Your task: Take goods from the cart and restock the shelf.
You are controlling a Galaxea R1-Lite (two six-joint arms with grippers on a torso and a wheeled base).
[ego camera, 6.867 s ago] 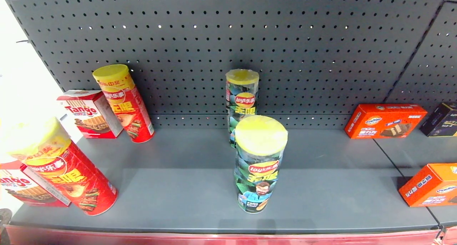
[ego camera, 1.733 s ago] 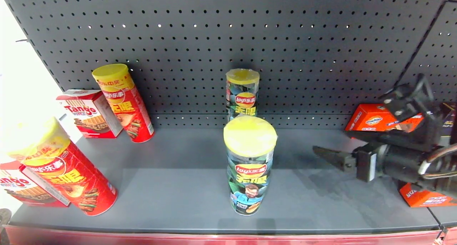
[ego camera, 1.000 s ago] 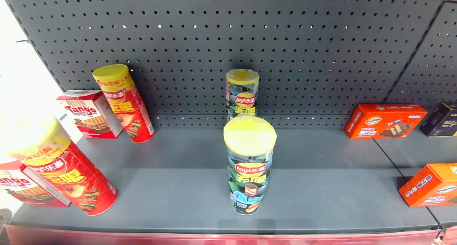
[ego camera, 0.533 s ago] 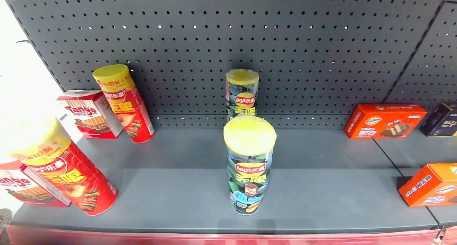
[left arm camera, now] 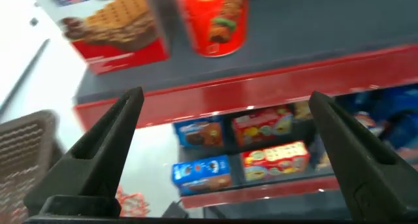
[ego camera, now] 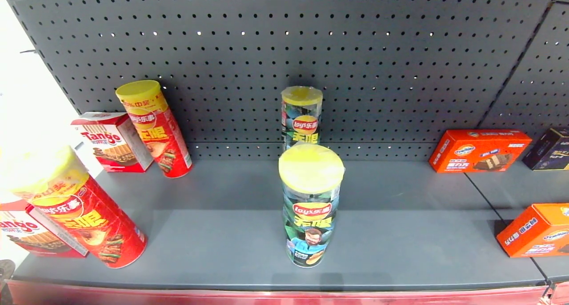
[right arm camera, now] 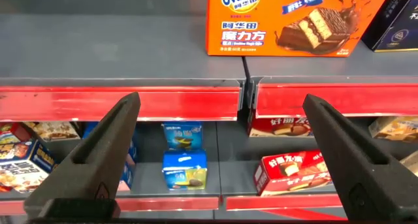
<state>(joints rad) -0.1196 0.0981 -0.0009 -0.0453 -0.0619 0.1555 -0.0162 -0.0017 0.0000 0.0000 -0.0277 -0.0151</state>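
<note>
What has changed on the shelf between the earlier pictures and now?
The front green can has shifted a little toward the robot's left and stands straighter than 6.9 s ago. The right gripper, which reached over the right part of the shelf earlier, has drawn back. The rear green can, the red cans and the boxes stayed in place.

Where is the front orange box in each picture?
Head view: the front orange box sits at the far right, near the front.
Right wrist view: it lies just behind the red strip, beside a dark box.
Left wrist view: this one faces the red can instead.
Shared landmark: the red strip runs through all three.
</note>
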